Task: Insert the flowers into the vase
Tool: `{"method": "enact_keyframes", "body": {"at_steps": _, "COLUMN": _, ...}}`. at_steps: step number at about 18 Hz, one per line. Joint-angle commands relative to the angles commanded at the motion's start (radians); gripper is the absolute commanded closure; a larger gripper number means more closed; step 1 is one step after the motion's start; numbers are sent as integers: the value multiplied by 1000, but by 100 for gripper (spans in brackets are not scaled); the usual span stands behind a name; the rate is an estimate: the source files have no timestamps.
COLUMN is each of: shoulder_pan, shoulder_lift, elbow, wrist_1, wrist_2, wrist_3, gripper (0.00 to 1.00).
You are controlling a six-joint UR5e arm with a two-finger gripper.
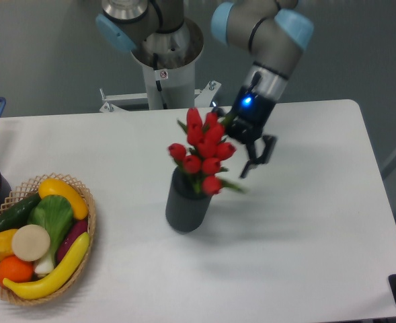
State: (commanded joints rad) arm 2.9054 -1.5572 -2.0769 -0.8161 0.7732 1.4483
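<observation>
- Short dark grey ribbed cylinder vase (187, 207) standing on the white bench (305, 222), leaning a little to the right at its top.
- Bunch of red closed tulip buds with green leaves (204, 149) sitting with stems down in the mouth of the vase, heads spilling up and to the right of the vase rim, wider than the mouth.
- Black two-finger claw (255, 153) up and to the right of the vase, tilted downward, with a blue light on the wrist above it.
- Fingers apart and holding nothing, from what shows; no gap visible between claw and the nearest bud.
- Insertion judged done or all but done; step in hand is clearing away cleanly.
- Best done by drawing back up and to the right of the vase, away from the buds, without sweeping across the leaves.
- Slow exit advised: a snagged leaf could tip the top-heavy vase.
- Worth checking the vase settles upright before leaving.
- Woven basket of vegetables (23, 235) well to the left of the vase, out of the path.
</observation>
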Motion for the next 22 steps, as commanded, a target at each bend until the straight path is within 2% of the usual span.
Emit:
{"method": "enact_keyframes", "body": {"at_steps": 1, "shoulder_pan": 0, "shoulder_lift": 21, "elbow": -12, "wrist_1": 0, "wrist_2": 0, "wrist_3": -31, "gripper": 0}}
{"method": "enact_keyframes", "body": {"at_steps": 7, "shoulder_pan": -5, "shoulder_lift": 29, "elbow": -20, "wrist_1": 6, "wrist_2": -9, "wrist_3": -118, "gripper": 0}}
{"method": "enact_keyframes", "body": {"at_steps": 14, "shoulder_pan": -25, "shoulder_lift": 28, "elbow": -22, "wrist_1": 11, "wrist_2": -12, "wrist_3": -123, "gripper": 0}}
{"method": "enact_keyframes", "body": {"at_steps": 17, "shoulder_pan": -29, "shoulder_lift": 22, "elbow": -12, "wrist_1": 35, "wrist_2": -15, "wrist_3": -121, "gripper": 0}}
{"method": "enact_keyframes", "body": {"at_steps": 20, "shoulder_pan": -55, "shoulder_lift": -4, "elbow": -5, "wrist_1": 90, "wrist_2": -53, "wrist_3": -118, "gripper": 0}}
{"method": "enact_keyframes", "body": {"at_steps": 22, "shoulder_pan": -80, "shoulder_lift": 0, "elbow": 24, "wrist_1": 91, "wrist_2": -81, "wrist_3": -140, "gripper": 0}}
